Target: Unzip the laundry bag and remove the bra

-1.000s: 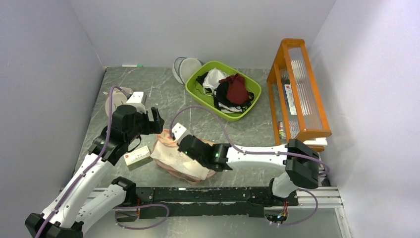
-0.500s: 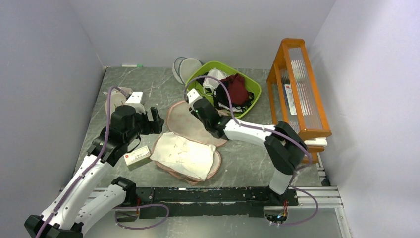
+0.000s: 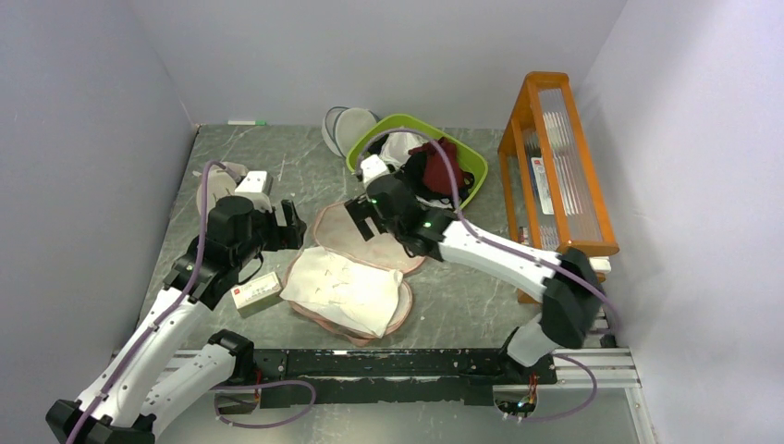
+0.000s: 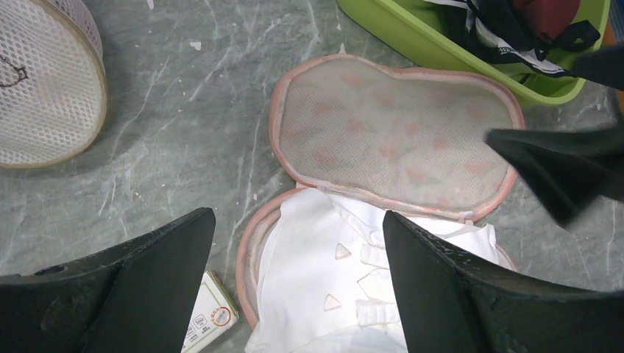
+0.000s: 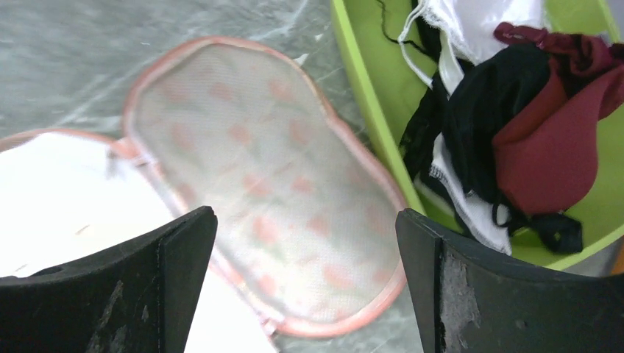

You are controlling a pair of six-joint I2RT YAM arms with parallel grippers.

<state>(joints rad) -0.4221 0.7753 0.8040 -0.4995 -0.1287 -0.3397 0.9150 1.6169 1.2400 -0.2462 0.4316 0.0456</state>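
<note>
Since the laundry bag (image 3: 384, 252) lies unzipped and folded flat, its 2 halves side by side, we judge that only the lifting-out is left. The lid half rests on the far side, just beside the green basket (image 4: 412, 37). The near half holds the bra (image 3: 342, 289), spread white across the lining, its long axis running from far left to near right. Our left gripper (image 4: 298, 215) hangs at the bag's far-left edge, fingers spread wide and holding nothing, with the bra just near and right of it. Our right gripper (image 5: 305, 217) hovers over the lid, likewise spread and empty, farther from the bra. We judge the left arm better placed: a short reach nearward and down.
</note>
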